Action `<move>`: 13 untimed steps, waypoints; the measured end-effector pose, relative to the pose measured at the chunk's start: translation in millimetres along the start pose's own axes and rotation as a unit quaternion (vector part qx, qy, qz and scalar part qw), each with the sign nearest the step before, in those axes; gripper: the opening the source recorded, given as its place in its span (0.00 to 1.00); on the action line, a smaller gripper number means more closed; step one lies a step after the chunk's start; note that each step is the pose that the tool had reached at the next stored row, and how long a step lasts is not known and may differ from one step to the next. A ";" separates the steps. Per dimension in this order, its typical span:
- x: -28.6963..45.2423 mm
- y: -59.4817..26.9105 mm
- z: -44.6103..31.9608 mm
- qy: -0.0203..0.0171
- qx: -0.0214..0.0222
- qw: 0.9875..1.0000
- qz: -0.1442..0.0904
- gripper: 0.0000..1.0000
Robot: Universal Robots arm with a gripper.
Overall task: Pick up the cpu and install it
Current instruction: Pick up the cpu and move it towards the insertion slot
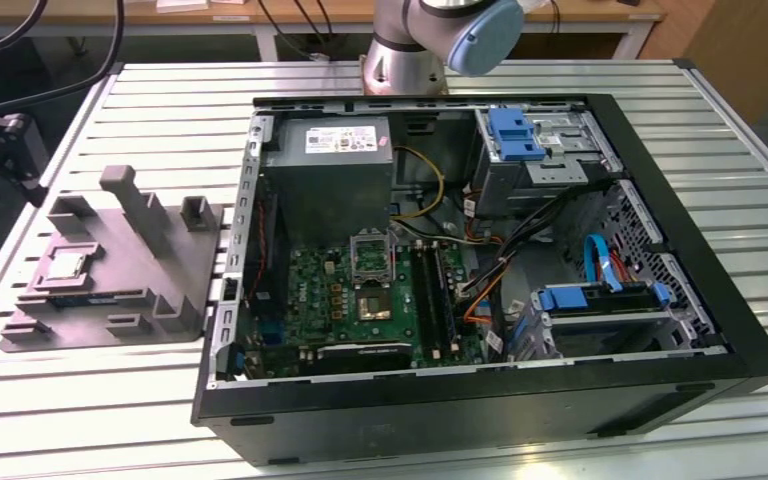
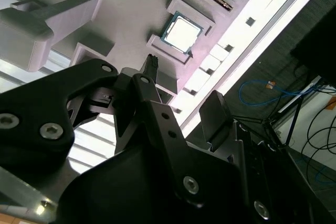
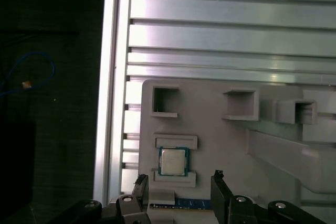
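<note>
First wrist view, cpu [image 3: 173, 161] a silvery square, darker rim (seated in grey tray [image 3: 220, 140]), jaws spread apart, empty.

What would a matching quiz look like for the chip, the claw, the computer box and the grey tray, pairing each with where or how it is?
1. cpu
2. gripper
3. computer case
4. grey tray

A. lying open, circuit board showing
B. open, holding nothing
C. seated in the grey tray
D. on the slatted table, to the exterior view's left of the case

Pairs: 1-C, 2-B, 3-A, 4-D.
</note>
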State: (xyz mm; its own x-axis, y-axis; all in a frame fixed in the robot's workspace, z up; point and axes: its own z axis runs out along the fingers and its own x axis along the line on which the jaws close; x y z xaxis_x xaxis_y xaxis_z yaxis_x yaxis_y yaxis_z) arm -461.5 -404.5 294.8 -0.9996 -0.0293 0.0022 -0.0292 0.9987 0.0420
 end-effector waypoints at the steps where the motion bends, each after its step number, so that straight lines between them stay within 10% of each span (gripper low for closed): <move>1: 0.0 0.0 0.4 0.000 0.000 1.000 0.000 0.59; 13: 0.0 -0.2 4.0 0.000 0.000 1.000 0.000 0.59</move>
State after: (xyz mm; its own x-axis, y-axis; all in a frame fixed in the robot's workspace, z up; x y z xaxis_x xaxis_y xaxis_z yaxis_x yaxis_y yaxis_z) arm -461.5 -404.4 290.7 -0.9996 -0.0293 0.0022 -0.0292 0.9987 0.0421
